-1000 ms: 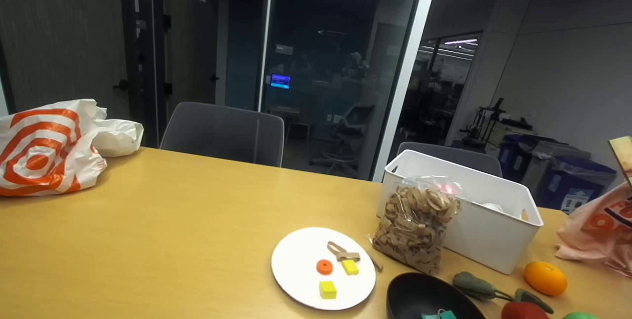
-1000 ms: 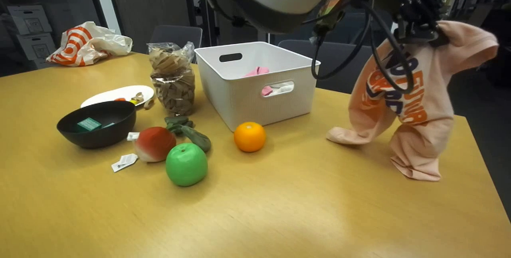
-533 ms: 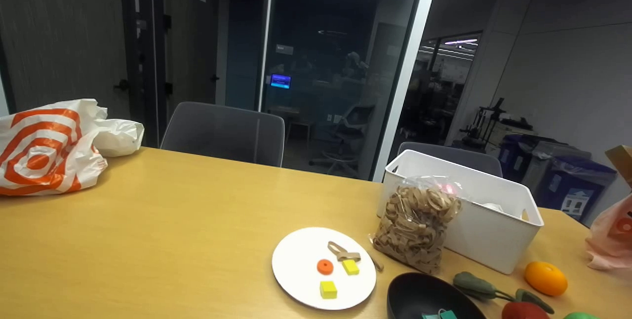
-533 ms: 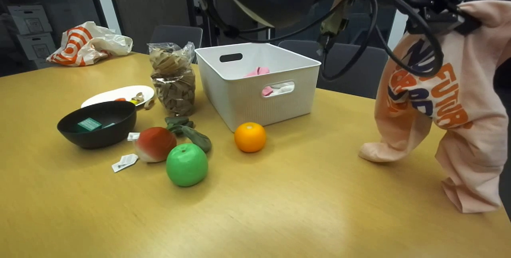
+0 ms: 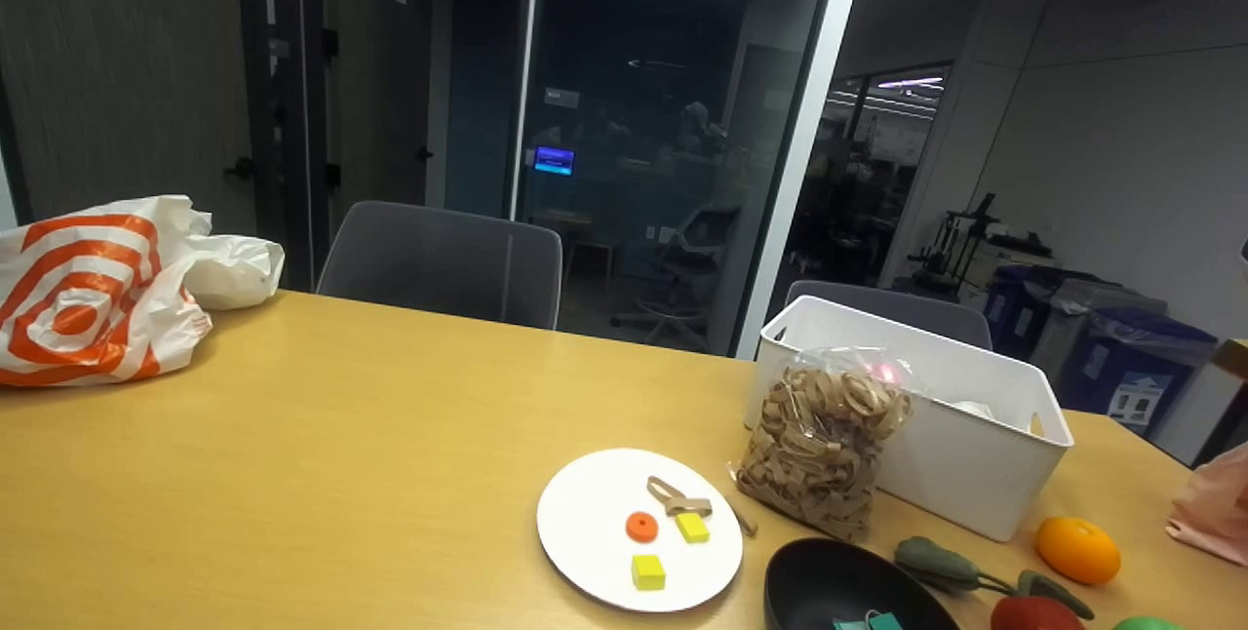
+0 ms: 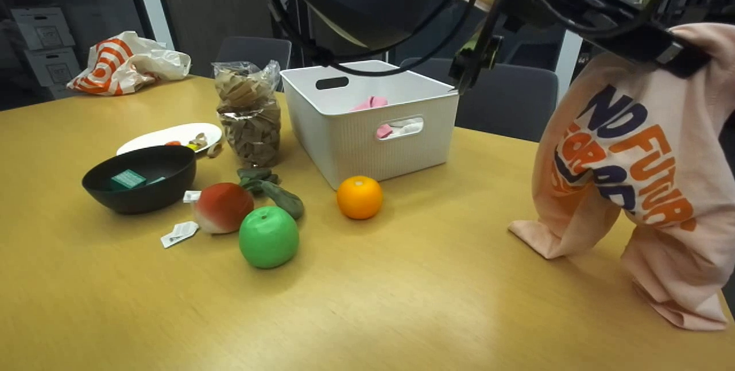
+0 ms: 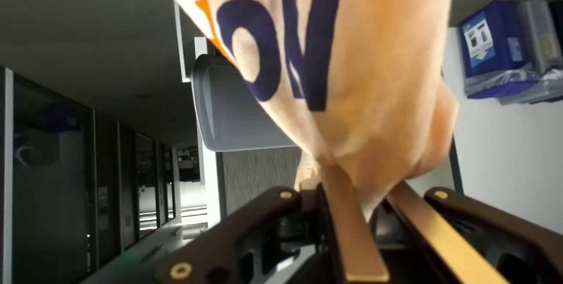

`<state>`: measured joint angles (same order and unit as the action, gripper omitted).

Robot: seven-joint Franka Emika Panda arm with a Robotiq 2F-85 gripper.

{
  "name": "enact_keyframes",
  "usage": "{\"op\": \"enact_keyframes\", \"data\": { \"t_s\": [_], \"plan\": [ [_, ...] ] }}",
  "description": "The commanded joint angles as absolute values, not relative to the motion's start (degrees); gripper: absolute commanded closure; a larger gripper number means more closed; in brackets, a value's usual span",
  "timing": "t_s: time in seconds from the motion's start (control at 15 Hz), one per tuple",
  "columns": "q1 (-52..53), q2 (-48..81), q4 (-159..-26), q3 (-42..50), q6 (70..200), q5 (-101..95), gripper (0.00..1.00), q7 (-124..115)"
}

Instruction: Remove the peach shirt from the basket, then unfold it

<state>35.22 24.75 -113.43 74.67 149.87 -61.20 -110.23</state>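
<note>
Since the lettered peach shirt (image 6: 643, 130) hangs outside the white plastic basket (image 6: 390, 155), well beyond its slotted end, removal looks done and unfolding seems the step in hand. The gripper (image 7: 367, 178) pinches the cloth near its top, the fingers (image 7: 356, 231) narrow around a bunched fold, while the lower folds seem to rest on the wooden table (image 6: 402, 302). To spread it, lower the held part slowly while drawing it away from those folds, so friction pins them and the creases pull flat; release only once it lies low. Keep clear of the orange (image 6: 360, 197) beside the basket.
</note>
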Motion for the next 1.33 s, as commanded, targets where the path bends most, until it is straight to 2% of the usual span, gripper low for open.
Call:
{"op": "enact_keyframes", "data": {
  "t_s": [0.0, 0.33, 0.53, 0.6, 1.0, 1.07, 1.13, 1.27],
  "plan": [
    [36.0, 17.41, -114.6, 74.66, 146.03, -61.84, 0.89, -94.91],
    [35.35, 15.97, -116.67, 72.97, 142.04, -59.81, 0.89, -78.31],
    [32.61, 18.63, -117.29, 68.6, 142.72, -57.12, 0.89, -70.22],
    [26.69, 16.61, -116.61, 61.21, 143.27, -61.88, 0.88, -74.46],
    [9.85, 20.69, -113.97, 43.3, 160.36, -75.53, 0.89, -92.61],
    [7.56, 21.54, -112.98, 41.55, 163.19, -80.29, 0.88, -97.35],
    [11.43, 24.22, -112.06, 46.91, 167.96, -83.06, 0.88, -101.66],
    [10.3, 26.2, -108.56, 47.57, 173.6, -90.6, 0.89, -110.54]
  ]
}}
